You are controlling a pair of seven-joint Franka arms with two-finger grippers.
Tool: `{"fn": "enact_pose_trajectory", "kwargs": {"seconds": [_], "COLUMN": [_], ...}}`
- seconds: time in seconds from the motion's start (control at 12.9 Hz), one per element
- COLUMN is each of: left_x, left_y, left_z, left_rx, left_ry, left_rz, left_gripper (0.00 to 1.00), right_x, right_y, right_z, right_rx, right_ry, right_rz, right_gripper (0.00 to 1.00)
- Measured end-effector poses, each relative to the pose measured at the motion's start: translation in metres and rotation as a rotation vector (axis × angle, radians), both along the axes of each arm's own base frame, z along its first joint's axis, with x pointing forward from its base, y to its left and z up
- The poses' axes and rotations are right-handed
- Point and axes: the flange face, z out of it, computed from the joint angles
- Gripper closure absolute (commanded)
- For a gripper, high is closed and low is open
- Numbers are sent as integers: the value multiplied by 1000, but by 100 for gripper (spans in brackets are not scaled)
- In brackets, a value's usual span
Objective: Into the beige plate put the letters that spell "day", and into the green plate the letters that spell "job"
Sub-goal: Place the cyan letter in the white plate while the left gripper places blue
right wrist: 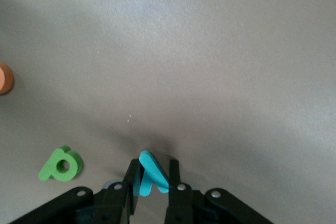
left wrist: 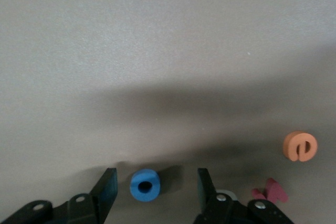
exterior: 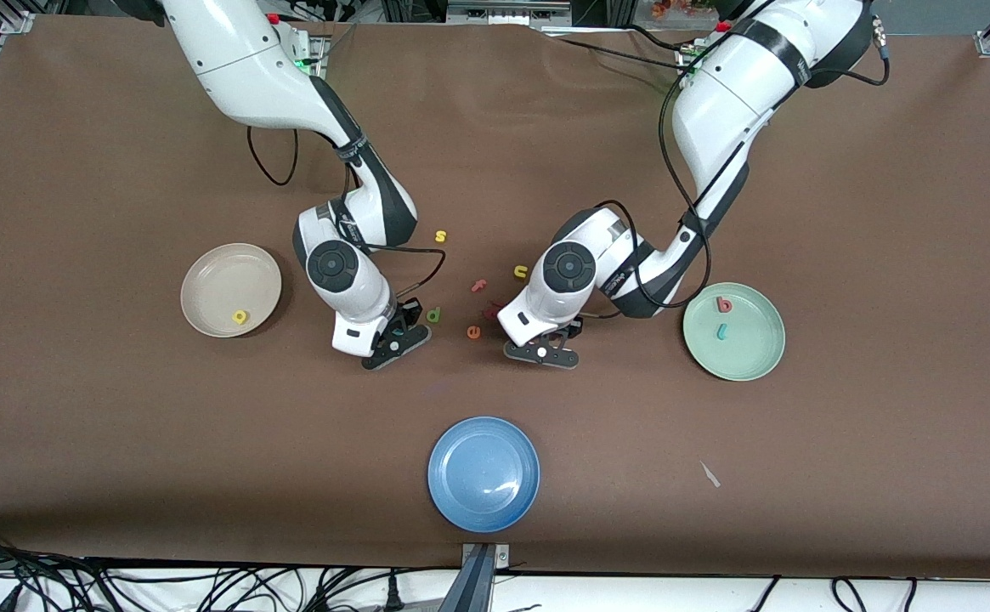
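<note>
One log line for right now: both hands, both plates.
left hand: astride blue "o", ungripped | right hand: shut on teal "y" | beige plate: "a" | green plate: "b", "j"

Both Franka arms reach down from their bases at the table's top edge toward mid-table, elbows bent, wrists angled down w/ grippers low over the surface. Right gripper (right wrist: pixel 149 179), toward the right arm's end of mid-table, has its fingers (right wrist: pixel 131 177) pinched tight on the teal "y" (right wrist: pixel 152 174), the letter standing up between the pads. Left gripper (left wrist: pixel 155 187), toward the left arm's end of mid-table, hangs w/ fingers (left wrist: pixel 107 187) parted either side of the blue "o" (left wrist: pixel 145 185), gaps showing on both sides, no contact seen.
</note>
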Motion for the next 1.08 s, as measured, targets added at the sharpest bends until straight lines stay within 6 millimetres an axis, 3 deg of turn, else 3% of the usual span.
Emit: {"fn": "enact_pose_trajectory", "kwargs": {"seconds": [0.08, 0.15, 0.39, 0.54, 0.77, 0.85, 1.08], "left_x": [-2, -5, -7, -5, -1, 5, 24], "left_y": [1, 2, 4, 4, 17, 28, 78], "left_z": [-4, -9, -14, -10, 0, 10, 65], "left_rx": [5, 10, 21, 18, 58, 85, 173], "left_ry": [7, 16, 21, 16, 41, 59, 112], "left_rz": [-1, -3, -6, -4, 8, 19, 21], "left_gripper": [33, 45, 99, 100, 100, 100, 100], "right_x": [4, 11, 25, 25, 4, -5, -31], "right_y": [-5, -16, -59, -85, -126, -142, -197], "right_z": [6, 14, 37, 46, 52, 52, 39], "right_rx": [-16, -36, -76, -96, -111, -109, -116], "right_ry": [26, 51, 88, 95, 110, 95, 60], "right_rz": [-9, -23, -84, -119, -169, -190, -262], "right_gripper": [98, 98, 98, 98, 97, 97, 97]}}
